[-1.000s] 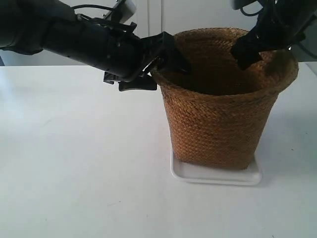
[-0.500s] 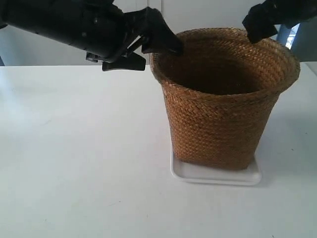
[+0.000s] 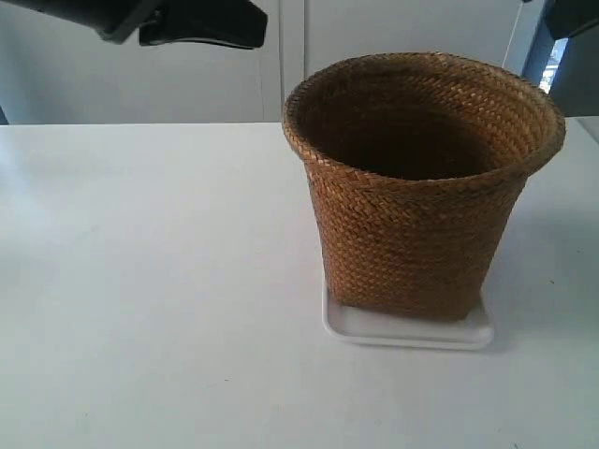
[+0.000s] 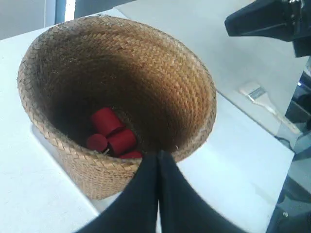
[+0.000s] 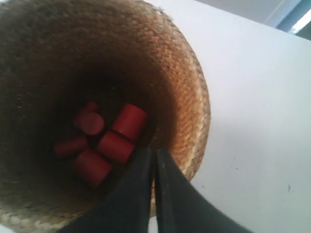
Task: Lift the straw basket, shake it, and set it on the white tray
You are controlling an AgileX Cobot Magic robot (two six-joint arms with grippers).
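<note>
The straw basket (image 3: 421, 215) stands upright on the white tray (image 3: 402, 329), whose rim shows under its base. In the left wrist view my left gripper (image 4: 158, 156) is shut and empty, raised above the basket (image 4: 160, 73) just outside its rim. My right gripper (image 5: 154, 153) is shut and empty too, hanging over the rim of the basket (image 5: 184, 82). Neither touches the basket. Several red cylinders (image 5: 119, 133) lie at its bottom, seen also as red cylinders (image 4: 112, 131) in the left wrist view.
The arm at the exterior view's left (image 3: 201, 23) and the arm at the exterior view's right (image 3: 573, 14) sit at the top edge. A white-handled brush (image 4: 265, 102) lies on the white table (image 3: 150, 281) beyond the basket.
Both arms have let go of the basket's rim and risen up and outward, almost out of the exterior view. The basket stays on the tray.
</note>
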